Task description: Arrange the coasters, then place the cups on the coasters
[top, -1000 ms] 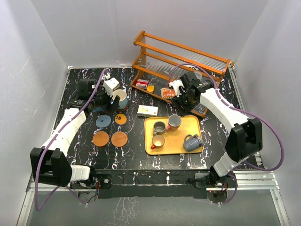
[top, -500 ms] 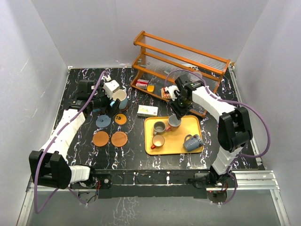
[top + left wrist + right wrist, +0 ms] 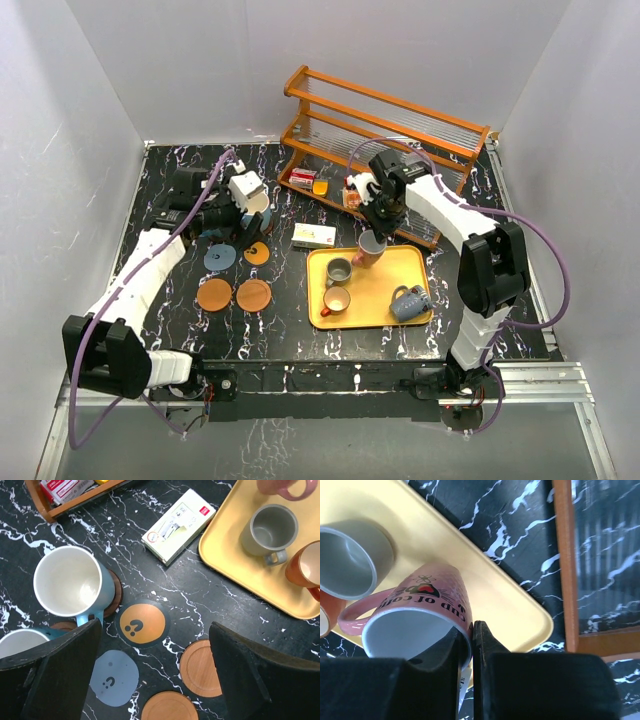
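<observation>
The right jaws are shut tight on the rim of the pink cup (image 3: 415, 605), one finger inside and one outside. This cup is tipped and is over the far edge of the yellow tray (image 3: 485, 595). The left jaws are wide open and hold nothing. They hang above the coasters on the left.

There are six cups. Three more are on the tray: a grey cup (image 3: 267, 530), an orange cup (image 3: 306, 565) and a blue-grey cup (image 3: 408, 302). Two stand at the far left, each on its own coaster. One of them is the light blue cup (image 3: 70, 582).

There are six coasters. Four are bare: the orange coaster (image 3: 142, 625) with dots, the blue-grey coaster (image 3: 115, 677) and two brown coasters (image 3: 200, 667).

A small box (image 3: 177, 525) lies between the coasters and the tray. The wooden rack (image 3: 565, 565) is just beside the tray's far right corner. The dark surface (image 3: 210, 595) between the bare coasters and the tray is open
</observation>
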